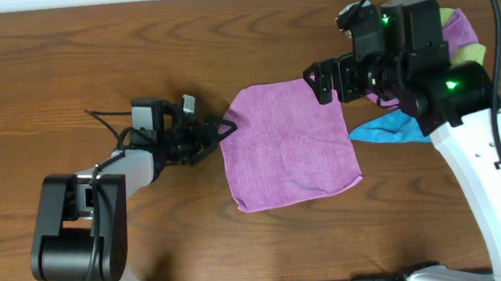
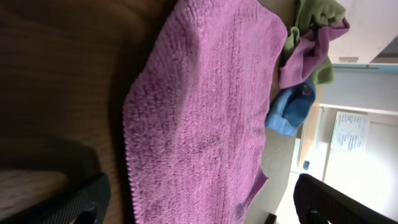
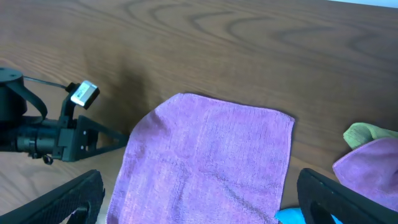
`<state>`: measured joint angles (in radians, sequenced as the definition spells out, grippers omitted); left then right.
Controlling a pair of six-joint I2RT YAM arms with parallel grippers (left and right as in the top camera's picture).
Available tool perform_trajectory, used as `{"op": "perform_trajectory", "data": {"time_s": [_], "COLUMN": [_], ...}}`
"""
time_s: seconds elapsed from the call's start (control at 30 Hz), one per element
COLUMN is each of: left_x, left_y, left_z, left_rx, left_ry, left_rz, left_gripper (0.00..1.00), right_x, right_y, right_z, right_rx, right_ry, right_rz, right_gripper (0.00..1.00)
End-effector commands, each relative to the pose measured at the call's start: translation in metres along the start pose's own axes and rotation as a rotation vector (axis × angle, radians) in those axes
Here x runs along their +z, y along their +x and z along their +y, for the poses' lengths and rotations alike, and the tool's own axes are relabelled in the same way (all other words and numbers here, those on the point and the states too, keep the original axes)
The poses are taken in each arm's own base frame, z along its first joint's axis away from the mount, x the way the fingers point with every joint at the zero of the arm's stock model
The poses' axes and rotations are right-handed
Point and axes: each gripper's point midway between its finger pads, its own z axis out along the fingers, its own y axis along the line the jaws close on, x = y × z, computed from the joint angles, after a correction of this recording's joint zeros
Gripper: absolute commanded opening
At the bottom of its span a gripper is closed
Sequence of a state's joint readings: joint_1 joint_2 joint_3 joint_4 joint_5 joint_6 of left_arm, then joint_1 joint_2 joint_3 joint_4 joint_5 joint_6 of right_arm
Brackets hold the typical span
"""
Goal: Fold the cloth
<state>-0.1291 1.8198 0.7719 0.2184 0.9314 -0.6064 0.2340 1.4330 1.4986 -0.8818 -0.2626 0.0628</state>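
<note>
The cloth [image 1: 289, 142] lies unfolded on the tabletop [image 1: 133, 42]; left gripper [image 1: 217, 132] and right gripper [image 1: 320, 84] both spread, empty.
Soft, light and limp, it likely sags when lifted; best pinched at its corners.

A wooden table [image 1: 223, 34] is filling the whole scene, its dark grain swirling in broad loops along the far side. Over at the right end a bright blue cloth [image 1: 386, 130] is lying crumpled on the wood, with only part of it showing from above. Right beside it, a purple cloth [image 1: 461, 29] is sitting bunched with a lime-green cloth [image 1: 468, 53], the two tangling into one heap. Past the table's edge a white sheet [image 2: 351, 130] with handwriting is showing against a pale surface, too blurred to read.
</note>
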Motion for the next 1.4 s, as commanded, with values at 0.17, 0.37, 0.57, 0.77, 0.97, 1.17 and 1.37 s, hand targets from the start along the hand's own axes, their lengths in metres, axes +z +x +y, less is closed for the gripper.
{"op": "perform_trajectory", "data": {"time_s": [0.17,0.37,0.57,0.77,0.97,1.17,1.37], "left_x": [0.011,0.019,0.036,0.040,0.037,0.033,0.032], "left_y": [0.000,-0.007,-0.005,-0.026,-0.063,-0.084,-0.086], "left_z": [0.008,0.006,0.005,-0.008,-0.037,-0.078,-0.083], "left_rx": [-0.058,-0.102,-0.202,-0.267,-0.196,-0.098,-0.063], "left_ry": [-0.008,0.049,0.112,0.186,0.244,0.323,0.336], "left_rz": [0.000,-0.008,0.021,-0.020,-0.081,-0.062,-0.065], "left_gripper": [0.95,0.95,0.95,0.95,0.95,0.95,0.95], "right_x": [-0.007,-0.007,-0.007,-0.007,-0.007,-0.007,-0.007], "right_y": [-0.006,-0.006,-0.006,-0.006,-0.005,-0.003,-0.003], "right_z": [0.005,0.005,0.005,0.005,0.005,0.003,0.003], "right_rx": [-0.021,-0.024,-0.024,-0.024,-0.023,-0.020,-0.020], "right_ry": [-0.011,-0.011,-0.011,-0.011,-0.009,0.001,0.001], "right_rz": [-0.023,-0.023,-0.023,-0.022,-0.020,-0.012,-0.012], "right_gripper": [0.99,0.99,0.99,1.00,0.99,0.99,0.99]}}
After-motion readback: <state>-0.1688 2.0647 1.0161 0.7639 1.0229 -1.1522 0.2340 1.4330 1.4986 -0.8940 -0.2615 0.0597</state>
